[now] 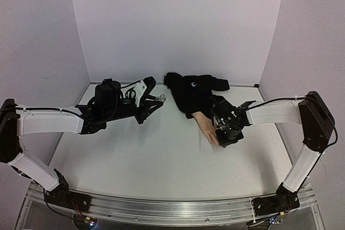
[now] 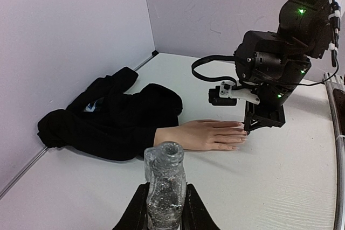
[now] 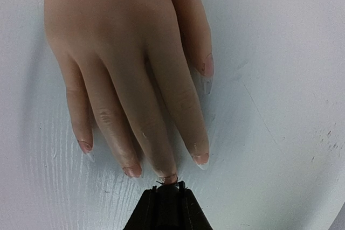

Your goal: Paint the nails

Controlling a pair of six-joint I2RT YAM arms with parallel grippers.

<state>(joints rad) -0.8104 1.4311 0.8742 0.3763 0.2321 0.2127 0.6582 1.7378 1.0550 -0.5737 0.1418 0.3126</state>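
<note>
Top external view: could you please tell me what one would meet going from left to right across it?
Left arm → bottle → mannequin hand → right arm.

Bottle [image 1: 158,98] left; the nails [image 3: 200,158] right, low over the table [image 1: 151,154].

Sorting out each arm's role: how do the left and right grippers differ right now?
The left gripper holds an uncapped, clear glittery bottle upright, apart from the peach mannequin hand; the right gripper pinches a small dark brush at that hand's middle fingernail. Both are shut.
</note>
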